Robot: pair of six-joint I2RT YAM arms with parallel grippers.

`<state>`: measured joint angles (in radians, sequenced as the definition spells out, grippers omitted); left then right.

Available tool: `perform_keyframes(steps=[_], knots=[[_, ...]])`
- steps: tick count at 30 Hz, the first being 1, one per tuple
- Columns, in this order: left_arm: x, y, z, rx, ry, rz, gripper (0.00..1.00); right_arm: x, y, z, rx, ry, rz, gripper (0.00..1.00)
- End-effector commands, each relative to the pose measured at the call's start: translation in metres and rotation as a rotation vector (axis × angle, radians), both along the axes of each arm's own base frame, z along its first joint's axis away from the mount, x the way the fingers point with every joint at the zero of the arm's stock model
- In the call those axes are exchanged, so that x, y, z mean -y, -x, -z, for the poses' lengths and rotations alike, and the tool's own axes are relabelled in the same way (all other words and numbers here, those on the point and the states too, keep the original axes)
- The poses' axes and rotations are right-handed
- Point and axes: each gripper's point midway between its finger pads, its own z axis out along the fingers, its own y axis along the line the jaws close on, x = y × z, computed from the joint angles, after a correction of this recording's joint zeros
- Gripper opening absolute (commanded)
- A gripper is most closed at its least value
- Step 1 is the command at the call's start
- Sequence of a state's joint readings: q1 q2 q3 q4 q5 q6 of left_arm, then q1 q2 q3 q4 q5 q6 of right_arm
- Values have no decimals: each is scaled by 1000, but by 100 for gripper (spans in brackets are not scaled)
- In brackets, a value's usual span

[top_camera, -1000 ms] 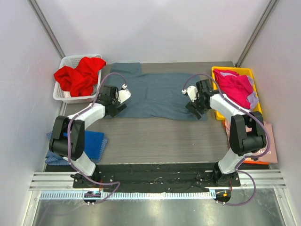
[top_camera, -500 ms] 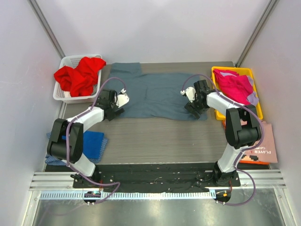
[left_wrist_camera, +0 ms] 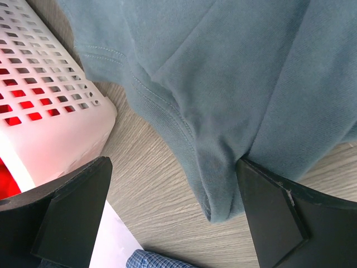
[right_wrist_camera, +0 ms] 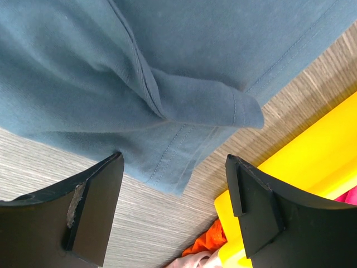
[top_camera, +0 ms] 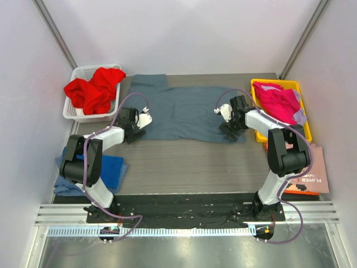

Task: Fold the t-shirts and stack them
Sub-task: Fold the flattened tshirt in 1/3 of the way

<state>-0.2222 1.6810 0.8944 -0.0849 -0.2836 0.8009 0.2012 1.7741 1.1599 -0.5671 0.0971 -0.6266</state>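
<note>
Near left: royal blue shirt (top_camera: 109,170) folded flat at the edge of the table (top_camera: 189,162), which is grey wood-grain with a black strip along the near side. Near right: folded pink printed shirt (top_camera: 315,170).

Mid-table: left gripper (left_wrist_camera: 173,167) has its fingers spread, with the slate shirt (top_camera: 184,111) hem lying between them. Right gripper (right_wrist_camera: 174,159) also has its fingers spread over the shirt's other near corner. The slate shirt is soft knit with stitched hems and lies mostly flat across the table, corners rumpled.

Far left: white perforated plastic basket (top_camera: 75,111) holding a heaped red shirt (top_camera: 95,89). Far right: yellow plastic tray (top_camera: 279,84) holding a magenta shirt (top_camera: 279,103). Plain pale walls on three sides.
</note>
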Motion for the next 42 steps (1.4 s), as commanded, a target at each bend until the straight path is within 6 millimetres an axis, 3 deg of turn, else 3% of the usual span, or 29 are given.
perform_keyframes(steps=[1, 13, 23, 33, 42], knots=[[-3, 5, 12, -17, -5, 1, 100, 1, -6, -26, 86, 3, -4, 81], [-3, 10, 13, -19, 0, 1, 100, -4, -20, -46, 134, -20, 2, 81], [-4, 17, 15, -33, 2, 2, 100, -2, -25, -7, 87, 7, 6, 80], [-4, 28, 9, -32, 15, 6, 100, 12, 1, 31, 15, 69, -8, 80], [-9, 48, 13, -50, 4, 16, 100, 29, 38, 34, -13, 119, -20, 80]])
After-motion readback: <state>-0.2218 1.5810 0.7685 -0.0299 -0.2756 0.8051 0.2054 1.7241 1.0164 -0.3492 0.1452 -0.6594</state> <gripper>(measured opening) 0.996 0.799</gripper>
